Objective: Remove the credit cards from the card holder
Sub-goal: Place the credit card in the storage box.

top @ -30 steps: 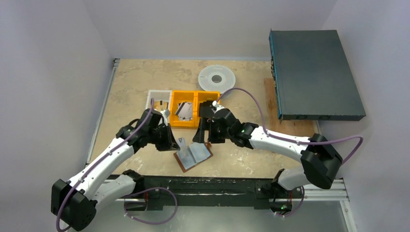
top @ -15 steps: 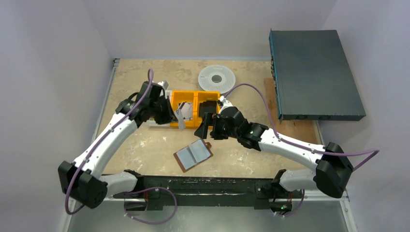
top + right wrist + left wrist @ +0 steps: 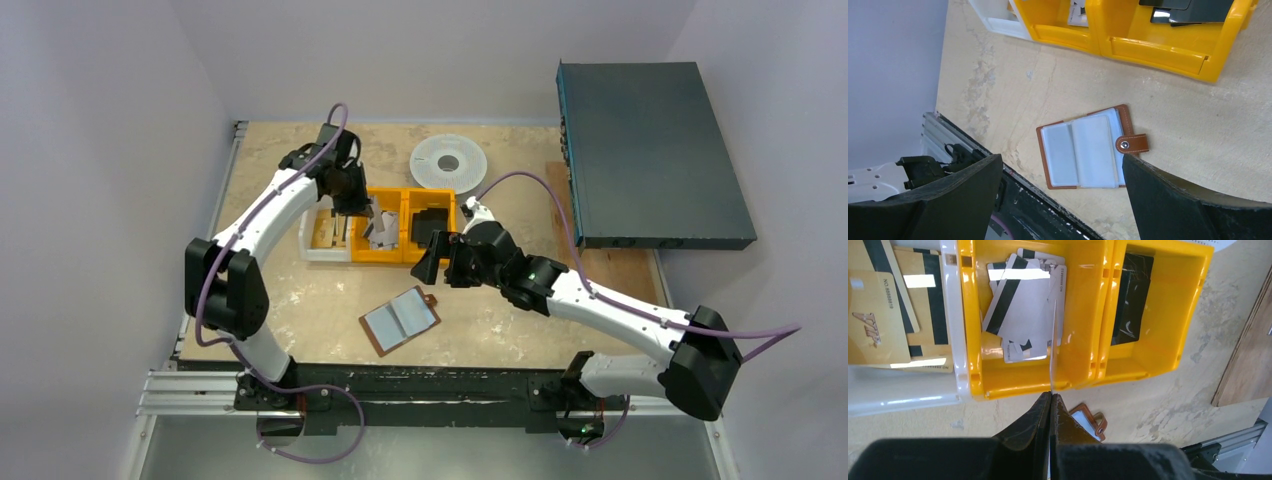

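Mottled beige table point(image 3: 290, 300), white walls. Top: card holder point(image 3: 400, 320) lies open near front edge; left gripper point(image 3: 352, 208) over orange bin point(image 3: 378, 258); right gripper point(image 3: 432, 262) near holder

Left wrist: fingers pinched on one credit card point(image 3: 1053, 340), edge-on above loose cards point(image 3: 1023, 315) in bin

Right wrist: jaws wide, empty; visible pockets look bare, so likely near done, drop pending

"VIP" on gold card point(image 3: 870, 315)
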You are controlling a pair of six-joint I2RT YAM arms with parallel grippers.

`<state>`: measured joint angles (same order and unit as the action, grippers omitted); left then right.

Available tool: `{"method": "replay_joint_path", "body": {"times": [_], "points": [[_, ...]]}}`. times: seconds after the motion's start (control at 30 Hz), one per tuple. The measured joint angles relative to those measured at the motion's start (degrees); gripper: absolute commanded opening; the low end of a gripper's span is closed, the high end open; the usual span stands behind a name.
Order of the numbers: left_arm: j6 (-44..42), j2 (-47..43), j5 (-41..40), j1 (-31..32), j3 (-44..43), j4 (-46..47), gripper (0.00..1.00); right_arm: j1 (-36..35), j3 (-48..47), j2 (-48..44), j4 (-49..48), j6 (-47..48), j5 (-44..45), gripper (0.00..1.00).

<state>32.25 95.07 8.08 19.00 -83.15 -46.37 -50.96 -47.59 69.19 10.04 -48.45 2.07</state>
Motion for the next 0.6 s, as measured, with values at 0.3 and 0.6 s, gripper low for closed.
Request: {"method": "replay_joint_path", "body": {"times": [0.3, 0.6], "points": [[-1.97, 4.83, 2.82, -2.08, -2.6, -0.57, 0.55, 0.09, 0.0, 0.11, 1.09, 0.46, 0.2, 0.96], [-2.01, -2.73, 3.23, -2.19, -0.07, -2.32, 0.65, 0.07, -0.02, 4.11, 2.38, 1.7, 0.74, 0.99]]}}
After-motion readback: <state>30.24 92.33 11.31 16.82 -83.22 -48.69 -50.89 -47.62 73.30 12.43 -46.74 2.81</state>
